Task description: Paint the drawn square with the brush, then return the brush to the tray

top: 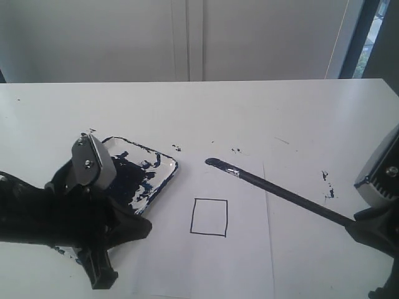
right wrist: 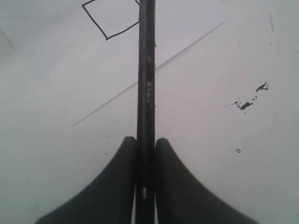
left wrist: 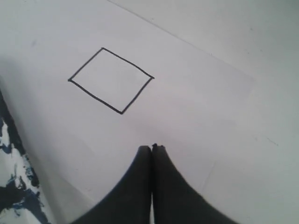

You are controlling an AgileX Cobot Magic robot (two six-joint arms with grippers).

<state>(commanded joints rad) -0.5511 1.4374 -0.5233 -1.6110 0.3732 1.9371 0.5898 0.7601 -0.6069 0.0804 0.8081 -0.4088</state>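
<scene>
The drawn square (top: 209,217) is a thin black outline with a white inside, on a white paper sheet (top: 243,265). My right gripper (top: 360,229) is shut on the black handle of the brush (top: 280,193). The brush slants leftward, and its dark bristle tip (top: 212,162) is past the far side of the square. In the right wrist view the brush (right wrist: 145,84) runs straight out from the gripper (right wrist: 145,140) and crosses a corner of the square (right wrist: 112,18). The paint-smeared tray (top: 174,167) lies left of the paper. My left gripper (top: 144,225) is shut and empty between the tray and the square.
Small dark paint specks (top: 327,184) mark the table right of the paper, and a few more (top: 235,150) lie behind it. The left wrist view shows the square (left wrist: 111,80) ahead of the shut gripper (left wrist: 152,148), with the tray's smeared edge (left wrist: 14,186) at the side.
</scene>
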